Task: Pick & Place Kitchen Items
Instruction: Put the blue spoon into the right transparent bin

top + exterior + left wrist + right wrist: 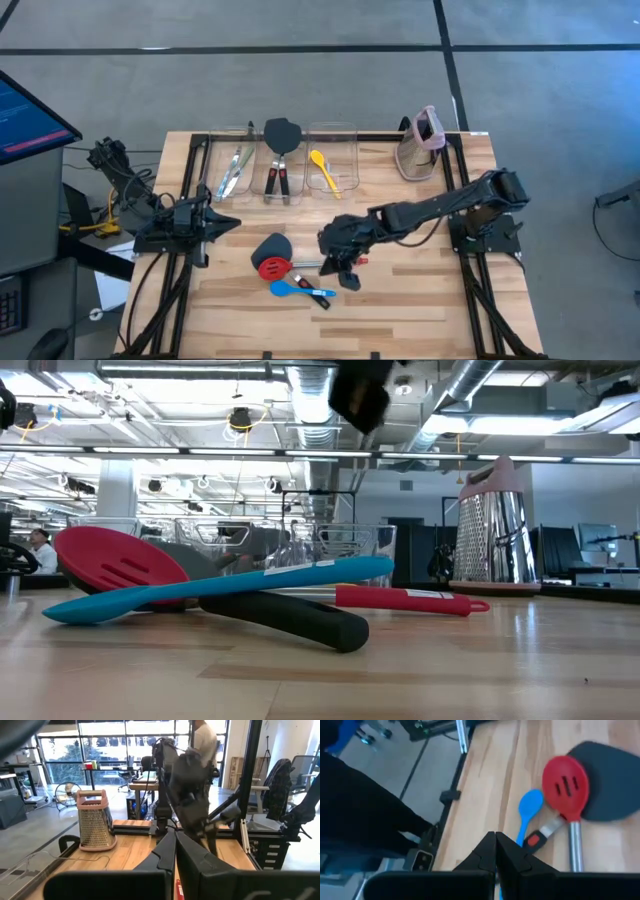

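**A:** What step are we on?

**B:** I'd say the approach for the next pick. Three utensils lie loose on the counter: the red spoon, the blue spoon and a grey spatula underneath them. The bins at 12 o'clock already hold others, a yellow spoon among them.

**A:** Where is the right claw?

**B:** Hovering above the counter beside the pile, with nothing in it. In its wrist view the two fingers are pressed together. From overhead, the red spoon's head sits at the claw's 9 o'clock, near but not touching; the blue spoon lies toward 8 o'clock. The red spoon's handle runs toward the claw.

**A:** And the next move?

**B:** The fingers would have to part first, then come down over one handle. The handles cross, so the tricky bit is taking one without dragging the others.

**A:** The left claw?

**B:** Parked at the counter's 9 o'clock edge, fingers together, waiting.
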`<state>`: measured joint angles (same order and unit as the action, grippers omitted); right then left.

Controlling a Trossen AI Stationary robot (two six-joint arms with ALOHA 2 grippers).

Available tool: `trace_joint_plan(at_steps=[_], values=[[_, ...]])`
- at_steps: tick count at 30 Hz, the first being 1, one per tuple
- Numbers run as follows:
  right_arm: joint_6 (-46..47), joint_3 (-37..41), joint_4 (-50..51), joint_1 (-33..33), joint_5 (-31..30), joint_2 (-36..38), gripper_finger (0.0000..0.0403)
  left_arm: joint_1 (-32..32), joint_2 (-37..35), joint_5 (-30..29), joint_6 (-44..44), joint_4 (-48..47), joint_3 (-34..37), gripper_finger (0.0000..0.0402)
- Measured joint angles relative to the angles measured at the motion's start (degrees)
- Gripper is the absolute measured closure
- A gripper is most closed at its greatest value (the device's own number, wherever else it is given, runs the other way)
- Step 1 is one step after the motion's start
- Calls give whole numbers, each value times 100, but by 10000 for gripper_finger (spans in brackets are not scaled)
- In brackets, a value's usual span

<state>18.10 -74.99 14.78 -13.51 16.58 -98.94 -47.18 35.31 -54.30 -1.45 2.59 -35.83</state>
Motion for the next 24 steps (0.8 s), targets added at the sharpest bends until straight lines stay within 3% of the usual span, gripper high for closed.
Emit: trace_joint_plan(at_steps=[10, 15, 24], values=[[1141, 43, -302, -304, -19, -712, 403, 0, -2, -24, 33, 18, 0, 401], [1198, -248, -123, -569, -581, -1006, 403, 0, -1, -22, 37, 26, 0, 401], [1132, -1358, 1711, -785, -1533, -1669, 403, 0, -2, -18, 29, 21, 0, 401]])
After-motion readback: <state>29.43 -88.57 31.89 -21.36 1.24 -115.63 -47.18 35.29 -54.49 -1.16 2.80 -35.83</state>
